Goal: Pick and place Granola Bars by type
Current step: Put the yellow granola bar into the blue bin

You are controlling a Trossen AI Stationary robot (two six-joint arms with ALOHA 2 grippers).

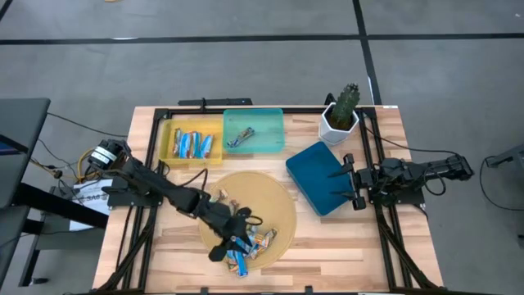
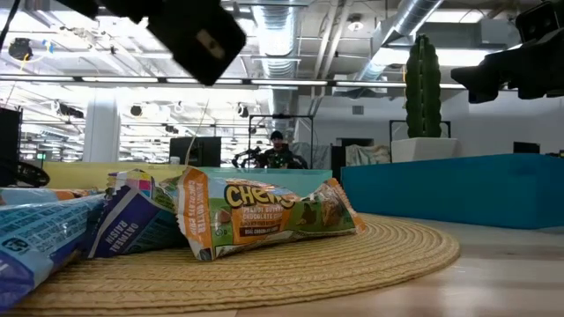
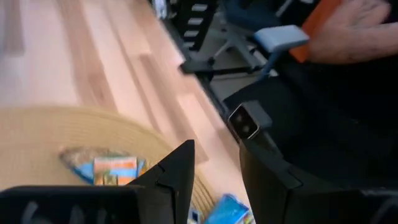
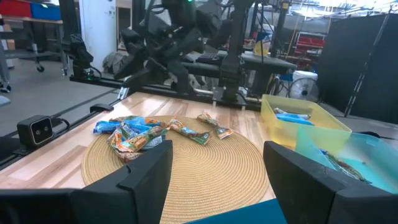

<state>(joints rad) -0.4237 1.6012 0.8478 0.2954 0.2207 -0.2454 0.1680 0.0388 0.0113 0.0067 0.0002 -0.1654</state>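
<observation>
High view: wooden table (image 1: 344,238), grey floor (image 1: 246,74)

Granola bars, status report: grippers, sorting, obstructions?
Left gripper open over shiny wrapped granola bars on round woven mat. Right gripper open, idle beside dark blue tray. Nothing obstructing.

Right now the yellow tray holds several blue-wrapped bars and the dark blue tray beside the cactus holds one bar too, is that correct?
Not quite. The high view shows the dark blue tray with nothing in it. The single bar lies in the teal tray. The yellow tray does hold several blue-wrapped bars, and the dark blue tray is beside the cactus.
</observation>
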